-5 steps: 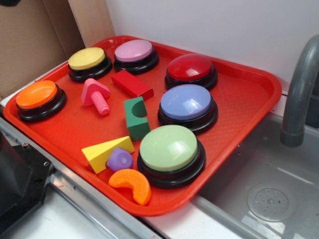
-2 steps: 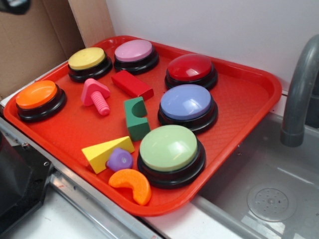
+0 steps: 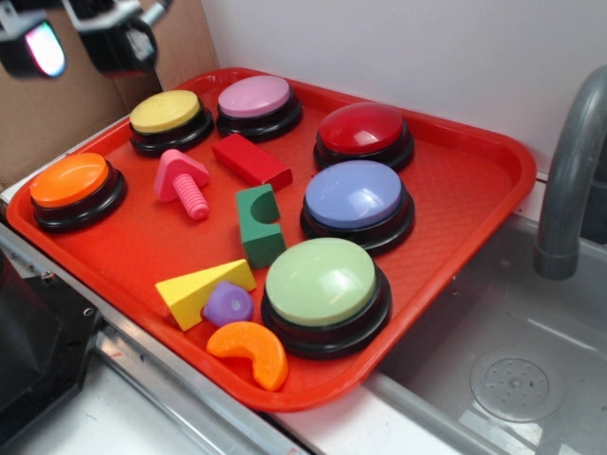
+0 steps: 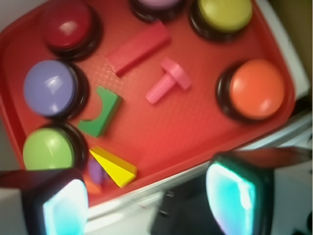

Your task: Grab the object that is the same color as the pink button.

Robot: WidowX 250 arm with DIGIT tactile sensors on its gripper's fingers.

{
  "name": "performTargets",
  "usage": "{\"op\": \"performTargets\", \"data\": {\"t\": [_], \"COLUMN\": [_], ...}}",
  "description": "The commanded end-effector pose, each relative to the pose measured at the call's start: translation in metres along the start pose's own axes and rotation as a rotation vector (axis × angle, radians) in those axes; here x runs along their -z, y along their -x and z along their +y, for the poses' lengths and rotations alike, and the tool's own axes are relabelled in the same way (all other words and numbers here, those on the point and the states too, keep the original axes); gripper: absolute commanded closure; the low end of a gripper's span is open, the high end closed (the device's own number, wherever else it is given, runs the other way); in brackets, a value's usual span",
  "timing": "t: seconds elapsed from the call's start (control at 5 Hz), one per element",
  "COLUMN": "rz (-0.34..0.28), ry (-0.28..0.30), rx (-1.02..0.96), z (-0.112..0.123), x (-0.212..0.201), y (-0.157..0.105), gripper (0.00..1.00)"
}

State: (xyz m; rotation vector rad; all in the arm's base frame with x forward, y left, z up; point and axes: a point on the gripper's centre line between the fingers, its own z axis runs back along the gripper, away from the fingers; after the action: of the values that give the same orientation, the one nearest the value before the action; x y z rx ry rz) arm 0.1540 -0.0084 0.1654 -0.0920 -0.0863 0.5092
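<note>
The pink toy bolt (image 3: pixel 183 183) lies on the red tray (image 3: pixel 455 190), left of middle, rounded triangular head toward the yellow button. It also shows in the wrist view (image 4: pixel 168 80). The pink button (image 3: pixel 256 99) stands at the tray's back edge; only its rim shows at the top of the wrist view (image 4: pixel 157 3). My gripper (image 3: pixel 81 38) hangs high at the top left, above and behind the tray's left corner, well clear of the bolt. In the wrist view the gripper (image 4: pixel 149 200) is open and empty, its pads wide apart.
On the tray stand yellow (image 3: pixel 167 114), orange (image 3: pixel 70 182), red (image 3: pixel 361 130), lavender-blue (image 3: pixel 355 196) and green (image 3: pixel 321 282) buttons. A red block (image 3: pixel 250 159), green block (image 3: pixel 258 224), yellow wedge (image 3: pixel 199 288), purple ball (image 3: pixel 229 305) and orange arc (image 3: pixel 251 351) lie among them. A sink and grey faucet (image 3: pixel 569 180) are on the right.
My gripper has come into the exterior view at the top left; earlier only a dark edge of it showed. Nothing on the tray has moved.
</note>
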Motion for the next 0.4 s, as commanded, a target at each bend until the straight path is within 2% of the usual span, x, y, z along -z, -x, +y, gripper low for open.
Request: {"op": "performTargets", "data": {"t": [0.0,0.2], "rz": [-0.115,-0.175], "ry": [-0.007,-0.012], "rx": [-0.220,-0.297], "z": [0.003,0.010], "x": [0.062,0.082], "y": [-0.032,-0.046], "gripper": [0.00,0.00]}}
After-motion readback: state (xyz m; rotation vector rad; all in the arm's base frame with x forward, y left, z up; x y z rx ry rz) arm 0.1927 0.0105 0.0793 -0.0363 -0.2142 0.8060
